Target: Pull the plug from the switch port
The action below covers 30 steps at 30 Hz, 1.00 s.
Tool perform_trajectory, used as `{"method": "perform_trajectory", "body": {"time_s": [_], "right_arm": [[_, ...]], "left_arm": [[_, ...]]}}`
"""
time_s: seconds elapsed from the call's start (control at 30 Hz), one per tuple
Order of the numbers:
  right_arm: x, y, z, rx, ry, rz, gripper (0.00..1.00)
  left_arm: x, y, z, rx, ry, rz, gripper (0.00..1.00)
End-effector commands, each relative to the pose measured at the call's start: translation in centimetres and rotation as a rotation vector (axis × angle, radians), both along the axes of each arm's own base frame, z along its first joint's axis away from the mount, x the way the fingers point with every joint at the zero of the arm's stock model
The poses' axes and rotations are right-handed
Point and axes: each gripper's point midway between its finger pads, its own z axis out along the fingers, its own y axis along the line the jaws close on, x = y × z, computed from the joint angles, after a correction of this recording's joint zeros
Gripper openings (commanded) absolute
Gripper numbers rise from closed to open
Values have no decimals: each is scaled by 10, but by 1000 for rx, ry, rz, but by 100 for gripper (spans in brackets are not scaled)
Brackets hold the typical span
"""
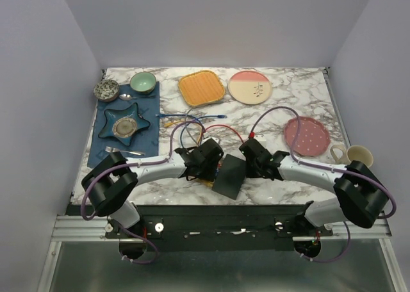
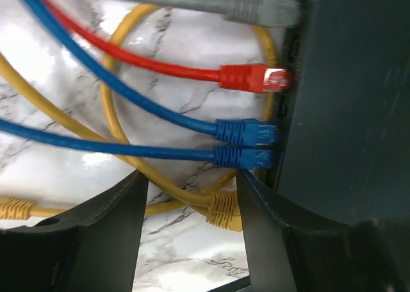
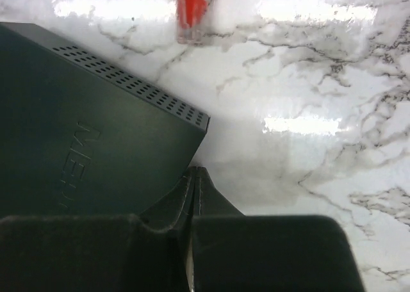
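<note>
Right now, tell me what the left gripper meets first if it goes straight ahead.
The left gripper would probably meet the yellow cable lying between its open jaws, then the lower blue plug at the switch; depth is unclear.

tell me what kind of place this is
Probably a robot test booth: plain walls box in a marble-look table, a metal rail fronts it, and plates share it with a network switch.
</note>
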Motion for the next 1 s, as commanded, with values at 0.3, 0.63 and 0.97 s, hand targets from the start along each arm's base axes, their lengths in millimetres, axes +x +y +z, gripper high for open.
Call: {"method": "perform_trajectory", "body": {"time_s": [0.3,0.63,0.97], "right_arm": [[99,52,53,239,-87,-17,8],[92,20,125,262,-277,7,34],[19,45,91,353,-152,238,38]], "left_arm": [[-3,-119,32,-199,27,-278,61],[57,-70,94,-55,-216,-1,71],[98,-16,130,-20,-295,140,80]]}}
